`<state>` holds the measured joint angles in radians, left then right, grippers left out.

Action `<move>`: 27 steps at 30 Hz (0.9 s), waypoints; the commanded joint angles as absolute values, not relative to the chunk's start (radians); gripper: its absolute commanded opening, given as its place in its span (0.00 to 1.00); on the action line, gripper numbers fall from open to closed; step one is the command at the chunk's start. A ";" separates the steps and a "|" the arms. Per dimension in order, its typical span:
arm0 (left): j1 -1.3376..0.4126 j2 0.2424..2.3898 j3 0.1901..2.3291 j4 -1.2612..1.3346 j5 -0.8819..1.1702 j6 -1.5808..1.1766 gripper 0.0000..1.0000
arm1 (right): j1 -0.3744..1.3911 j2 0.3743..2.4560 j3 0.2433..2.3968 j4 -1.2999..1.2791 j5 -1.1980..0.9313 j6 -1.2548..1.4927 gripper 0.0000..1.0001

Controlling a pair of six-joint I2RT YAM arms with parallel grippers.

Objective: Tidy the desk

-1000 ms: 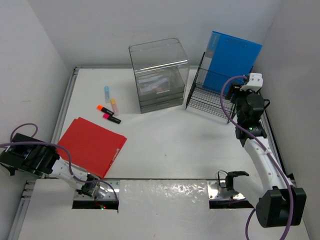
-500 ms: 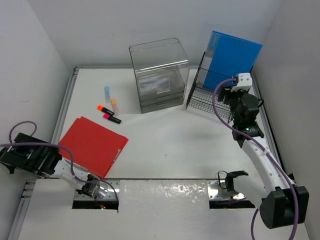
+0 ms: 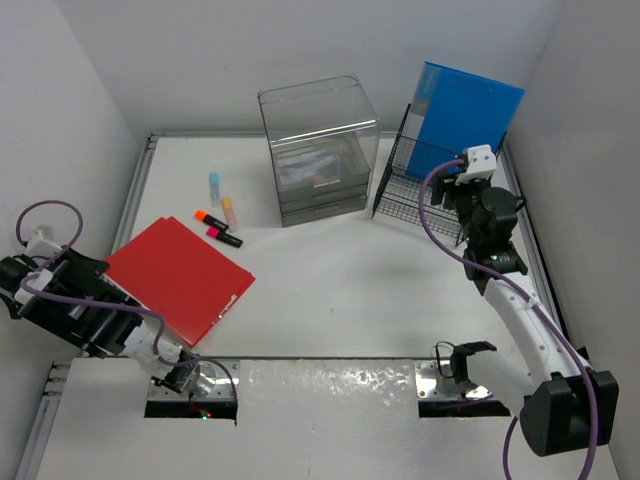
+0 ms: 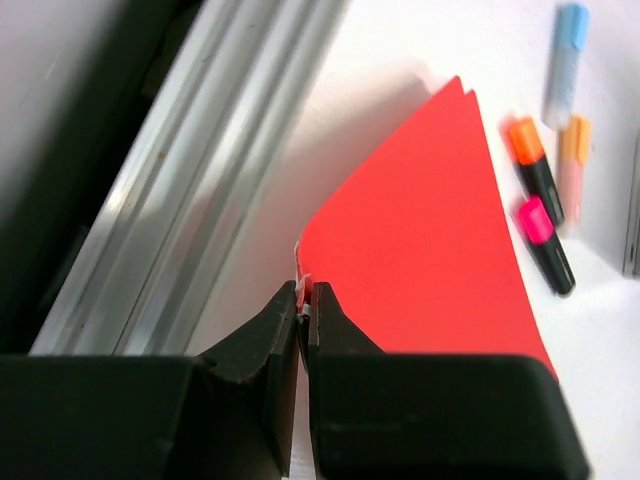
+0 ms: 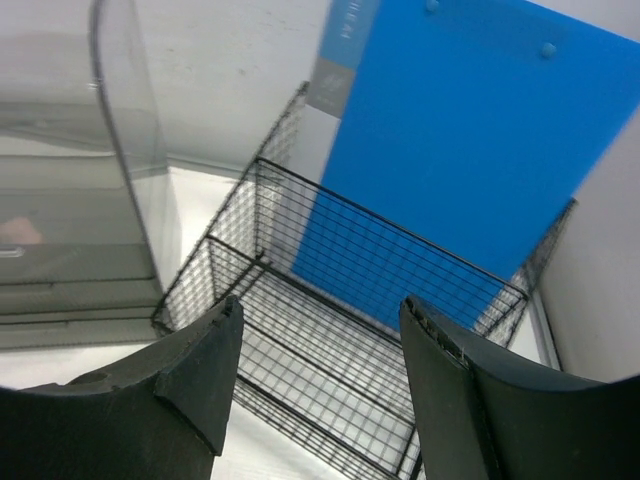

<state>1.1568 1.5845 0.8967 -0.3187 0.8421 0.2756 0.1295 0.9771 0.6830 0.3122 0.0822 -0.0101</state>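
Desk (image 3: 330, 290) beneath left hand (image 4: 303, 292) and folder (image 4: 430, 260)

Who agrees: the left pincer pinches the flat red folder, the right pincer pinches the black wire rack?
No: the right wrist view shows the right pincer open before the black wire rack, gripping nothing. The left pincer does pinch the flat red folder.

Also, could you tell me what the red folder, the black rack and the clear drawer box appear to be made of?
The red folder looks like thin matte card or plastic sheet: it curves up along one edge without creasing. The black rack seems to be coated metal wire, an open grid. The drawer box looks like clear glossy plastic: its contents show through.
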 commanded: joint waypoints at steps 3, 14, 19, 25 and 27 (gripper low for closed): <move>1.037 1.404 0.997 -0.437 0.928 0.498 0.00 | 0.210 1.015 0.781 0.293 -0.038 -0.063 0.62; 0.983 1.235 1.212 -0.517 1.136 0.435 0.00 | 0.362 1.063 0.792 0.317 -0.191 -0.111 0.62; 0.891 1.210 1.242 -0.557 1.155 0.437 0.00 | 0.382 1.078 0.785 0.353 -0.267 -0.080 0.62; 0.831 1.189 1.368 -0.650 1.166 0.457 0.00 | 0.411 1.107 0.810 0.331 -0.272 -0.066 0.62; 0.827 1.187 1.400 -0.736 1.216 0.521 0.00 | 0.449 1.126 0.816 0.327 -0.259 -0.080 0.62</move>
<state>0.8326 1.2327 1.3216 -0.6540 1.1290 0.4309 0.4114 1.1034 0.7654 0.2977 -0.2440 -0.0841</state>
